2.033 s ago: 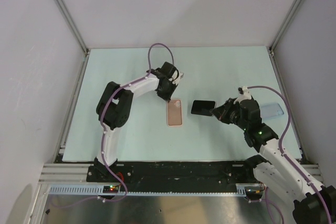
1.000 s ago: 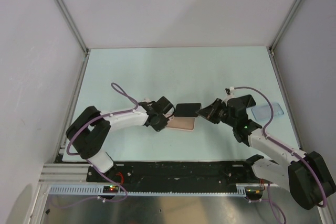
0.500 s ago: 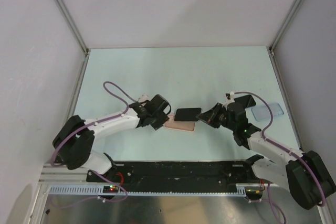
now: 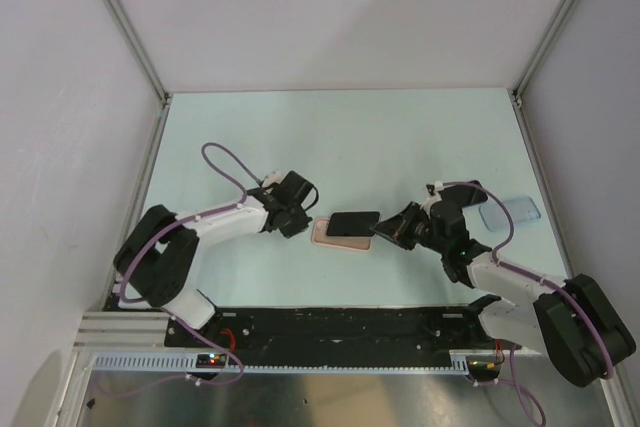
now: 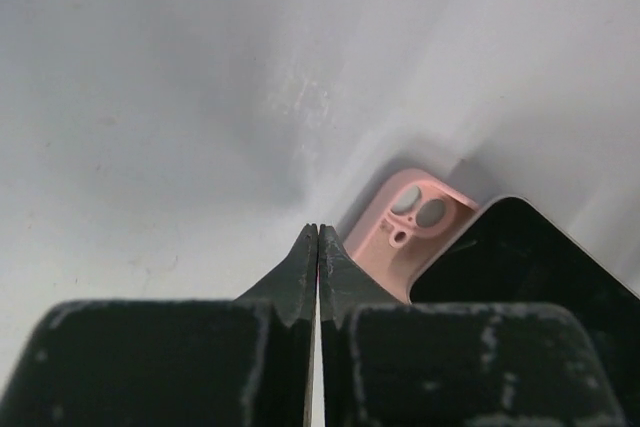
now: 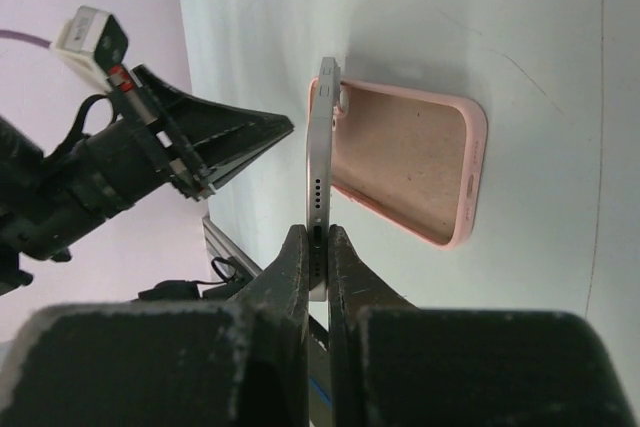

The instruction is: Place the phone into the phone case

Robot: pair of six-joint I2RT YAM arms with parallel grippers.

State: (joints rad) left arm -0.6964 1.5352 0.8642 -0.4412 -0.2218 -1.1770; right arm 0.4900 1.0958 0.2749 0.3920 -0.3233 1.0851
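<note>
Right claw (image 4: 386,230) is clamping narrow on the phone (image 4: 354,222), pinching its right end, the one with the port and speaker holes, across the flat faces. In the right wrist view the phone (image 6: 322,147) is showing edge-on and slanting: the held end is riding high while the far end is dipping toward the camera-cutout end of the phone case (image 6: 405,162). I am judging this as toe-in seating, far end first, so the lip can catch before the near end is pressed down. Whether that far end is already touching the lip, I cannot tell.

Phone case (image 4: 322,235) is lying open side up, near the middle of the table (image 4: 400,137), long axis running left to right, mostly under the phone.

Left claw (image 4: 303,224) is pressed fully together on nothing. In the left wrist view its tips (image 5: 318,247) are sitting low, just beside the case's left corner by the lens holes (image 5: 410,217). I am reading that as a backstop, keeping the case from sliding left as the phone (image 5: 520,267) is pushed in.

Next move is calling for lowering the held end without skewing; a crooked entry could ride over the rim.
</note>
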